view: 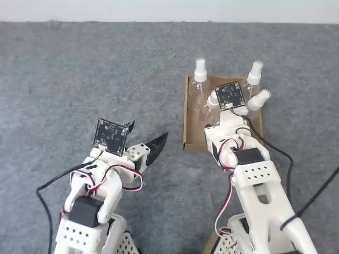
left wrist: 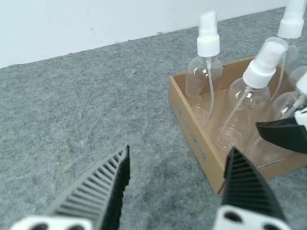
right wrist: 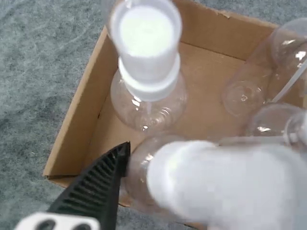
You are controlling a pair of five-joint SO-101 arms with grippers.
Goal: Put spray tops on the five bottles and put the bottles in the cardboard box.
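Clear plastic bottles crowd the cardboard box, so the right gripper, half-open, may topple neighbours; the left gripper hangs spread, empty.

Clear bottles with white spray tops stand together inside the shallow brown cardboard box.

Glossy plastic bottles, matt cardbd box
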